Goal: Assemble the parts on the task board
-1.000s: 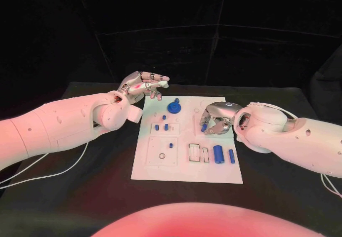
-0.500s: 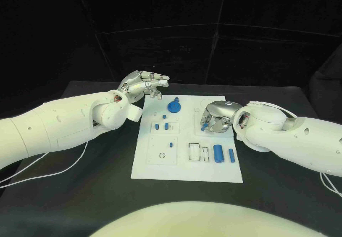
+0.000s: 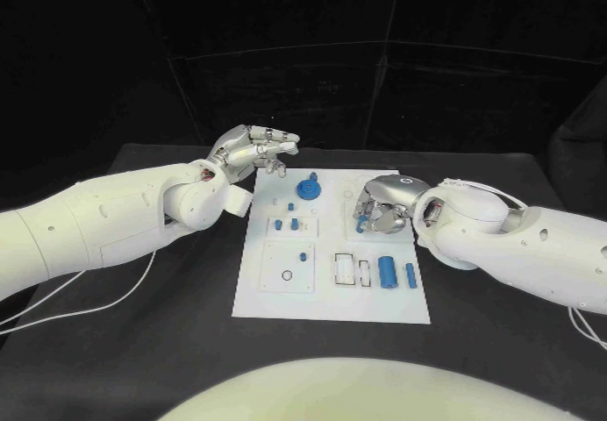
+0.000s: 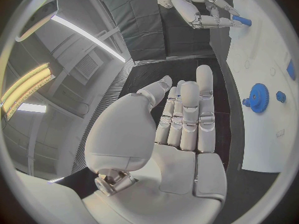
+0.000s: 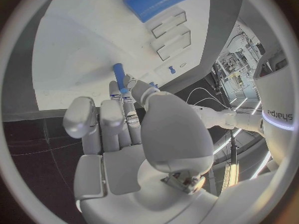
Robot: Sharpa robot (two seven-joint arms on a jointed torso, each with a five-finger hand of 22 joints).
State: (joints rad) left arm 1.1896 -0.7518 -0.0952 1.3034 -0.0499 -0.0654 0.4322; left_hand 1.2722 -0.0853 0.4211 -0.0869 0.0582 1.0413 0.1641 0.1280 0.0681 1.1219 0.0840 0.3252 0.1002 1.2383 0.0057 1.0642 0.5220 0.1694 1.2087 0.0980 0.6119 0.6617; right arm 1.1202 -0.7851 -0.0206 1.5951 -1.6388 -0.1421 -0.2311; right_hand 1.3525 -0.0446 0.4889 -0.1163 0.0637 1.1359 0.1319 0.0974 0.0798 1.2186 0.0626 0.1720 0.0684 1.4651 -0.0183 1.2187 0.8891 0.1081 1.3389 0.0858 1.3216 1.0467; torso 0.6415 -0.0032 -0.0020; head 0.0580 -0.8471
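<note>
The white task board [image 3: 332,305] lies in the middle of the black table. My right hand [image 3: 383,207] hovers over the board's right middle and pinches a small blue peg [image 3: 362,222], which also appears as the peg [image 5: 118,76] between the fingertips in the right wrist view. My left hand [image 3: 254,146] is raised beside the board's far left corner with its fingers straight and nothing in it. A blue gear [image 3: 309,189] stands on the far part of the board, close to the left hand [image 4: 187,119].
A thick blue cylinder [image 3: 387,273] and a slimmer one [image 3: 410,275] lie near the board's right edge, beside white slots [image 3: 344,269]. Small blue pegs [image 3: 286,224] stand in the left block. White cables [image 3: 76,303] trail over the table at the left.
My right hand has shifted a little toward the far side of the board with the peg still pinched. My left hand has stayed in place.
</note>
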